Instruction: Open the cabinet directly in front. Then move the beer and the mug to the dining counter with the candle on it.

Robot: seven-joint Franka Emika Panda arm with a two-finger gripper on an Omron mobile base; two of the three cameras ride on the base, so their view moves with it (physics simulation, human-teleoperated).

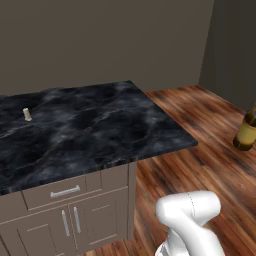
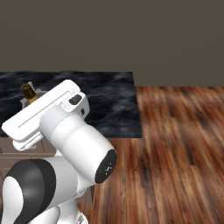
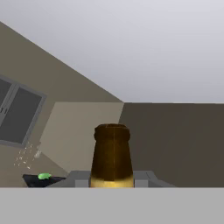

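The dining counter [image 1: 100, 125], a black marble top with white veins over grey-taupe fronts with silver handles, stood before the robot base. The candle [image 1: 27, 114], a short cream-white cylinder, sat upright on the marble near the counter's left part in the left base view, well apart from everything else. The beer [image 3: 112, 155], an amber-brown glass bottle, rose upright between the gripper's [image 3: 112, 179] grey fingers [image 3: 141, 178]; in the hand view the fingers sat against either side of its neck, closed on the glass. In the left base view the bottle's lower body and yellowish label appeared at the right edge, over the wooden floor [image 1: 210, 150] and to the right of the counter. In the right base view the bottle's top [image 2: 29, 92] showed just beyond the white hand, with the marble behind it.
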